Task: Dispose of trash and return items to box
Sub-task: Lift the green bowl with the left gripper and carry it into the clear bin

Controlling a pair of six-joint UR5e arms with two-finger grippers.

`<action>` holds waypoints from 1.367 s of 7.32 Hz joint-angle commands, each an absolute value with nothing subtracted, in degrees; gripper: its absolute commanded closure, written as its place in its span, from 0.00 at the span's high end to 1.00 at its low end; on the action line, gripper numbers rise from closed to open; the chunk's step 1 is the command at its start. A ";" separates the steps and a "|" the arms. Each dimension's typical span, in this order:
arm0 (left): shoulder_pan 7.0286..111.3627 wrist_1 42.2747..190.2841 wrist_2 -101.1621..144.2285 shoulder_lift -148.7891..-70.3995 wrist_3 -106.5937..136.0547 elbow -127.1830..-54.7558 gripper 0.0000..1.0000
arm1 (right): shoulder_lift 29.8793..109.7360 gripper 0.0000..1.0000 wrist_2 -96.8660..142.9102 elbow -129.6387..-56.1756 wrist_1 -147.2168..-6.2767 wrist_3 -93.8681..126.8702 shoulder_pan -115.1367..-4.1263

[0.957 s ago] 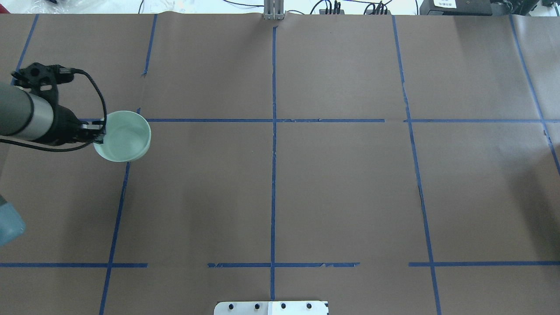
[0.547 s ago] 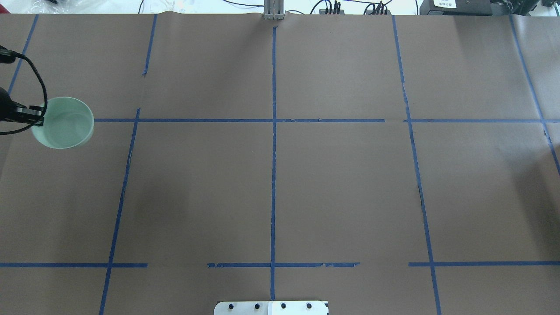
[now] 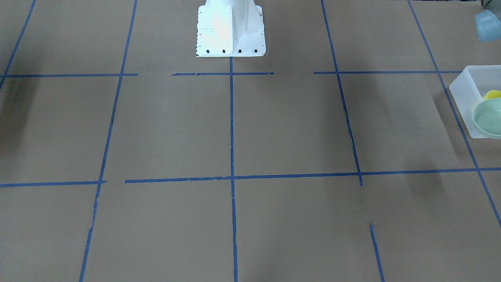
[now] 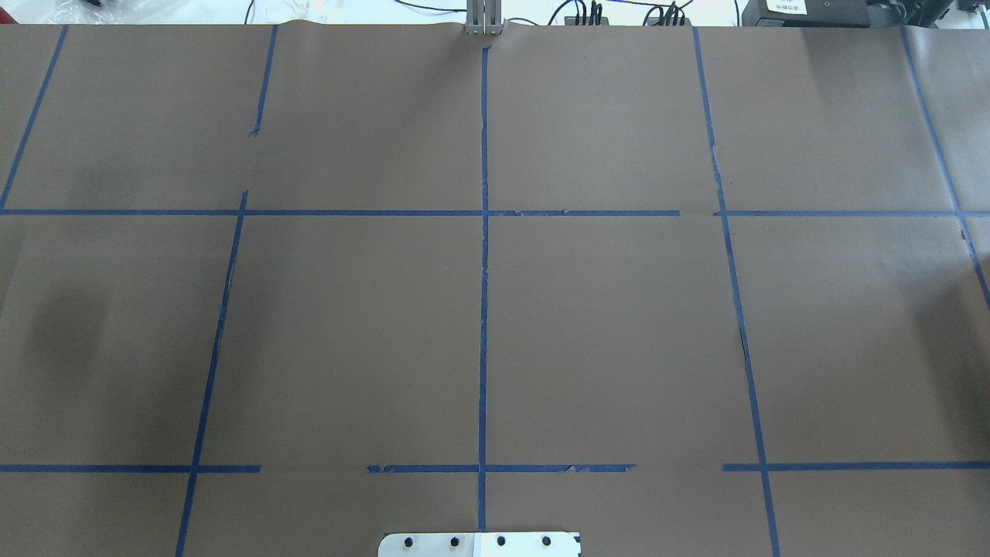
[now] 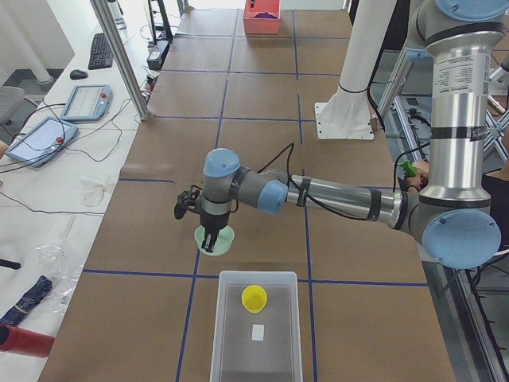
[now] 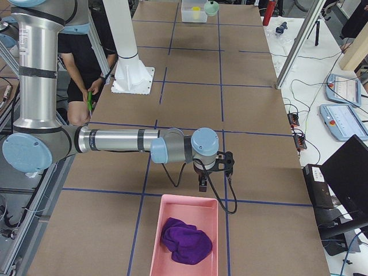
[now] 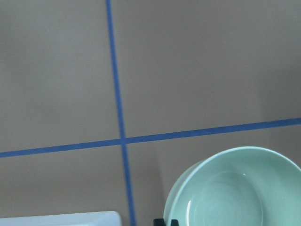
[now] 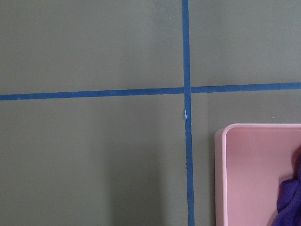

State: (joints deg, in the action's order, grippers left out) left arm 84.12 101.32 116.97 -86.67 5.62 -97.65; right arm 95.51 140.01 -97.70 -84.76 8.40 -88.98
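The pale mint-green bowl (image 5: 216, 239) hangs above the table just off the end of the frosted-white box (image 5: 231, 334). My left gripper (image 5: 209, 245) is shut on its rim. In the left wrist view the bowl (image 7: 230, 188) fills the lower right, with fingertips (image 7: 159, 221) at its edge and a box corner (image 7: 61, 219) beside it. The yellow cup (image 5: 254, 298) stands inside the box near a white label (image 5: 258, 331). In the front-facing view the bowl (image 3: 487, 117) overlaps the box wall (image 3: 464, 92). My right gripper (image 6: 203, 184) hovers by a pink bin; it is empty, but I cannot tell whether it is open or shut.
A pink bin (image 6: 184, 213) holding a purple cloth (image 6: 184, 240) sits at the table's right end and also shows in the right wrist view (image 8: 254, 174). The robot's white base (image 3: 231, 27) stands mid-table. Blue tape lines cross the brown paper (image 4: 483, 309).
My left arm has carried the mint-green bowl leftward, out of the overhead view. It left that view between half a second ago and now.
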 commanded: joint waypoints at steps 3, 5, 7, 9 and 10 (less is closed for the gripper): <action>93.60 115.60 116.72 -80.71 -8.70 -83.44 0.00 | 95.28 1.00 140.36 -98.08 -84.73 8.88 -89.03; 94.30 120.14 116.54 -77.35 -10.70 -82.53 0.00 | 95.27 1.00 140.36 -98.09 -84.64 8.79 -89.03; 94.48 120.23 112.60 -77.26 -11.25 -82.00 0.04 | 95.36 1.00 140.45 -98.44 -84.73 8.88 -89.03; 94.92 120.23 112.67 -77.34 -10.55 -82.26 1.00 | 95.36 1.00 140.45 -98.53 -84.73 8.88 -89.03; 95.10 120.15 113.20 -77.52 -10.37 -82.61 1.00 | 95.36 1.00 140.45 -98.53 -84.64 8.88 -89.03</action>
